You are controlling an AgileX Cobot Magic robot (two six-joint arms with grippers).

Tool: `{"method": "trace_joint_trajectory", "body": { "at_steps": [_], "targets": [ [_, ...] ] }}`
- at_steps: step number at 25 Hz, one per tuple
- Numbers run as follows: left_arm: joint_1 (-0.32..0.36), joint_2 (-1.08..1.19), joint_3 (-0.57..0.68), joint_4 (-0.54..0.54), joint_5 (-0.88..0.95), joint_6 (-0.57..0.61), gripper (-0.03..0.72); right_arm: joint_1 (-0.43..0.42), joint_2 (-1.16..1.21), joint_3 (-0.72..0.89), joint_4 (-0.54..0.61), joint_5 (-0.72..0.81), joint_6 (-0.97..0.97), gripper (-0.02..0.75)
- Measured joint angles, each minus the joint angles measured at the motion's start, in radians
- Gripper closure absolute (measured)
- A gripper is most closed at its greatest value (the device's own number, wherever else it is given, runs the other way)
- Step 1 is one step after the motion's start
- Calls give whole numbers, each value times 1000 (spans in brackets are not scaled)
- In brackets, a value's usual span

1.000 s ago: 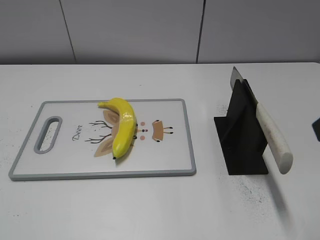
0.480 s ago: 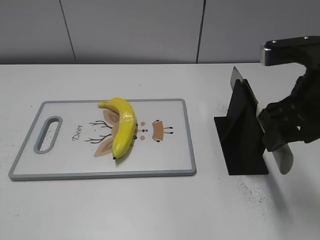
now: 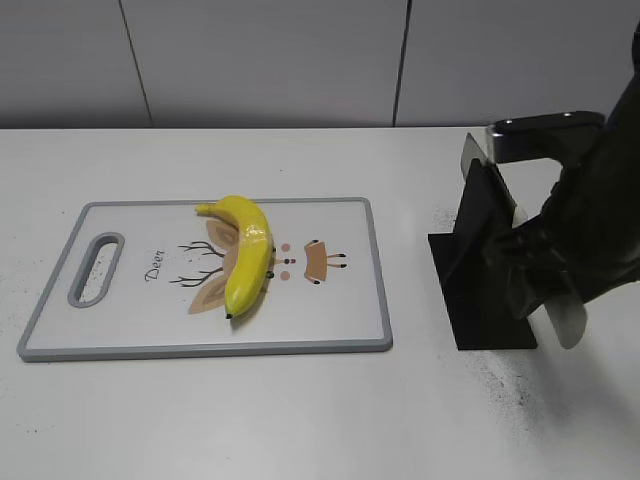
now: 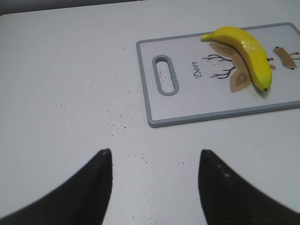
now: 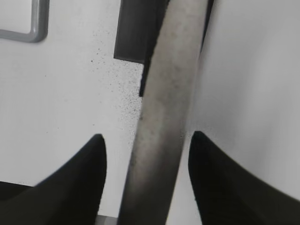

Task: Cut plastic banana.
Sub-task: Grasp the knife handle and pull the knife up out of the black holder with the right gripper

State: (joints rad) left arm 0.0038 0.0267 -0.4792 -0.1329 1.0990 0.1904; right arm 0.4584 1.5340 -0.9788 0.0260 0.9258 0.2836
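Banana (image 3: 247,254) uncut mid-frame on the board (image 3: 350,330); right gripper (image 5: 145,154) open around the knife handle (image 5: 164,93), probably not clamped; left gripper (image 4: 154,157) open, idle.

Bright, even light; right wrist view blurred.
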Motion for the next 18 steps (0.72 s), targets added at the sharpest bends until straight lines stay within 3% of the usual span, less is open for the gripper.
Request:
{"method": "trace_joint_trajectory", "body": {
  "at_steps": [4, 7, 18],
  "targets": [
    [0, 0, 0, 0, 0, 0, 135, 0, 19, 0, 23, 0, 12, 395],
    [0, 0, 0, 0, 0, 0, 135, 0, 20, 0, 29, 3, 34, 553],
    [0, 0, 0, 0, 0, 0, 135, -3, -26, 0, 26, 5, 82, 573]
  ]
}}
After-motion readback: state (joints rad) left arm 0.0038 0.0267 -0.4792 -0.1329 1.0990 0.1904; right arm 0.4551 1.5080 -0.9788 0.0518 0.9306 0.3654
